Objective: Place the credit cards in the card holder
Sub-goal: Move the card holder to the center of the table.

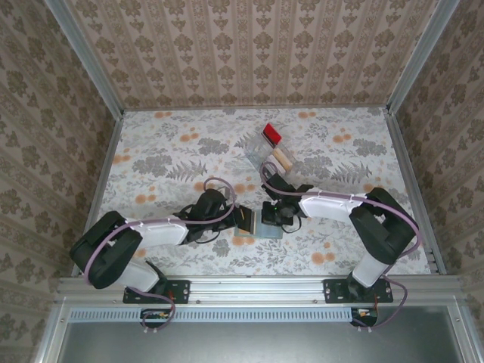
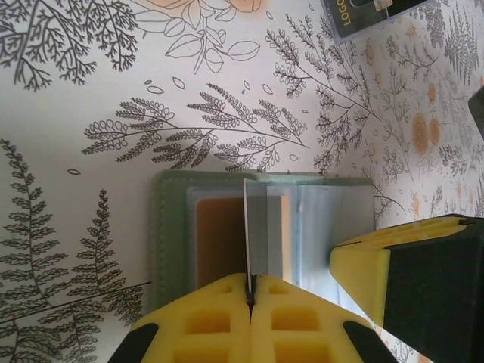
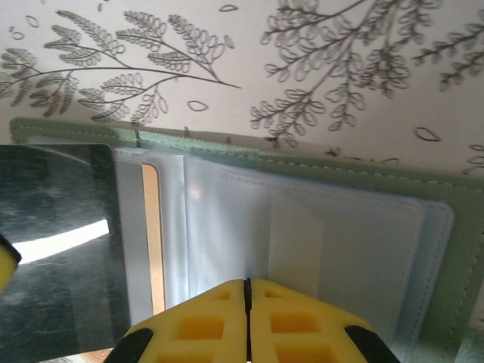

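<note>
The sage-green card holder [image 1: 271,230] lies open on the flowered table between both arms. My left gripper [image 2: 250,281] is shut on a dark grey credit card [image 2: 265,227], held on edge over the holder's [image 2: 170,227] clear slots. A tan card [image 2: 219,238] sits in one slot. From above, that gripper [image 1: 233,218] is just left of the holder. My right gripper [image 3: 247,291] is shut, its tips against the holder's clear sleeves [image 3: 340,242], nothing visible between them. The held card [image 3: 57,249] shows at the left. One right finger [image 2: 401,265] appears beside the holder.
A clear plastic tray [image 1: 257,155] with a red end piece [image 1: 271,134] stands behind the holder, with pale cards [image 1: 282,159] in it. Another dark card marked LOCO [image 2: 355,17] lies on the table beyond the holder. Patterned walls close in three sides.
</note>
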You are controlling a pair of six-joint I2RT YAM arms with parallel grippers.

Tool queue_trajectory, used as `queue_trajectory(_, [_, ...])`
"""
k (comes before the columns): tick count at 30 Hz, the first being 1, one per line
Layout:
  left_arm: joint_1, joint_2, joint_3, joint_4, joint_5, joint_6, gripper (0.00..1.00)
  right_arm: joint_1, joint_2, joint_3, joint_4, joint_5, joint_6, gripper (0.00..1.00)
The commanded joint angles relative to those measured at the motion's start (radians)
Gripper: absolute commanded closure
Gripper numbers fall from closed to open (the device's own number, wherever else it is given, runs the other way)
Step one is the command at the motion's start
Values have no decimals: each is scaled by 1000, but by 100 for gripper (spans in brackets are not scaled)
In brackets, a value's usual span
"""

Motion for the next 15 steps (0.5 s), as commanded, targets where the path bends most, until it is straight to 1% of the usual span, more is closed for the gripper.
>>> queue_trajectory(1, [-5, 16, -37, -43, -50, -13, 100, 3, -17, 0, -122, 94, -20, 92])
queue_trajectory(10, [-4, 64, -31, -31, -37, -18, 100, 0, -58, -35, -141, 126, -20, 89])
queue_trajectory(15, [-4, 76, -36, -25, -37, -26, 100, -1, -27, -35, -184, 170, -14, 90])
